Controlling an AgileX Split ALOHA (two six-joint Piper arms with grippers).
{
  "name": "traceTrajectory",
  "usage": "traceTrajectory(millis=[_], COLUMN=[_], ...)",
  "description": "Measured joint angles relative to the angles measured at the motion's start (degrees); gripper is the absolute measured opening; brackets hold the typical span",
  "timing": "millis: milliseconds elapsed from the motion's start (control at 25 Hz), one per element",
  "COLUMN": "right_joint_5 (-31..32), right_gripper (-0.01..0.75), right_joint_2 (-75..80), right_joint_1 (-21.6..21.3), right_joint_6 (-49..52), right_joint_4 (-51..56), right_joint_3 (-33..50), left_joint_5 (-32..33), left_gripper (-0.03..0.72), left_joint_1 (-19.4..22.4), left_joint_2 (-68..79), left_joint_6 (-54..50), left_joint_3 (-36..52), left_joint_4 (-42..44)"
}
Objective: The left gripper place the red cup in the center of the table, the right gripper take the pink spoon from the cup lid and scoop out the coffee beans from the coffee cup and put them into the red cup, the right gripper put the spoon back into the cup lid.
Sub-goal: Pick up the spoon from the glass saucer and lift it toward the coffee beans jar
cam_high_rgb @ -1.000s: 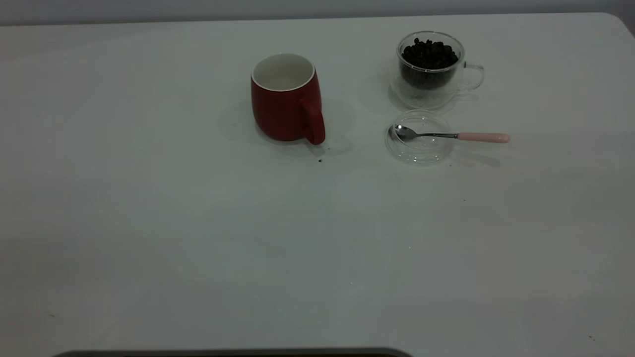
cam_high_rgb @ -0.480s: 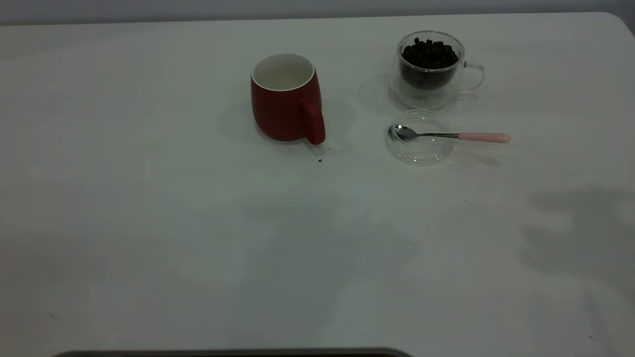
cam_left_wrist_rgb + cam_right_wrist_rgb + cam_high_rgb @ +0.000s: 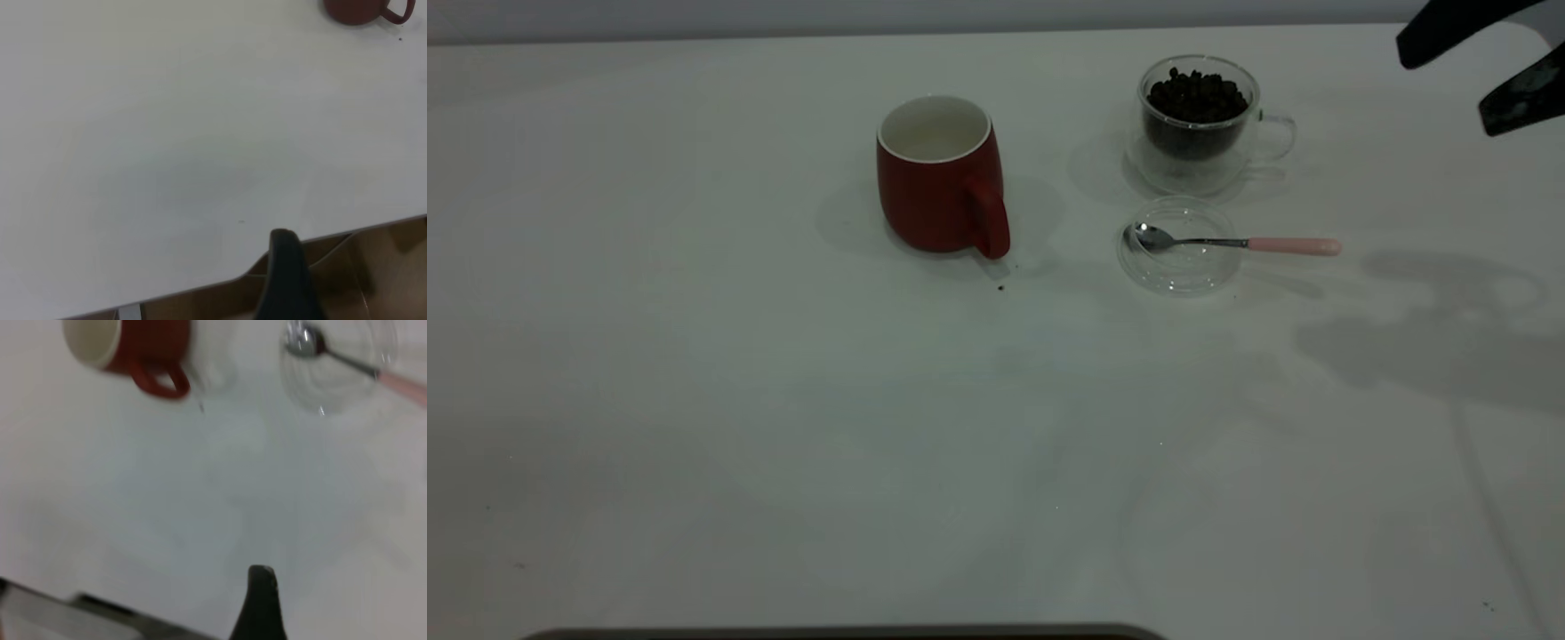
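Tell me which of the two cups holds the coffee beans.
The clear glass cup, standing behind the lid with the pink spoon. It is heaped with dark beans; the red cup beside it shows only a bare white inside.

A plain test bench in a lab or demo room is suggested. A bare white table [image 3: 783,427] is backed at 12 o'clock by a blank grey wall [image 3: 871,13]. Only staged props are laid out: a red cup [image 3: 938,178], a glass coffee cup [image 3: 1199,124] of beans and a lid [image 3: 1178,258] at 1 o'clock.
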Motion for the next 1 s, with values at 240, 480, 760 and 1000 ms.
traceTrajectory(millis=[240, 480, 760, 1000], right_joint_5=[-2.64, -3.14, -1.23, 2.88], right_gripper=[0.696, 0.696, 0.695, 0.693], right_joint_2=[4.62, 10.01, 20.5, 29.83], right_joint_1=[-3.78, -3.83, -3.83, -3.83], right_joint_6=[-20.53, -39.48, -41.01, -41.19], right_joint_4=[24.08, 44.87, 46.83, 47.09], right_joint_3=[9.18, 14.98, 12.98, 7.01], left_joint_5=[0.0, 0.0, 0.0, 0.0], left_gripper=[0.586, 0.586, 0.586, 0.586], left_joint_1=[0.0, 0.0, 0.0, 0.0], left_joint_2=[0.0, 0.0, 0.0, 0.0], left_joint_6=[0.0, 0.0, 0.24, 0.19], left_joint_3=[0.0, 0.0, 0.0, 0.0], left_joint_4=[0.0, 0.0, 0.0, 0.0])
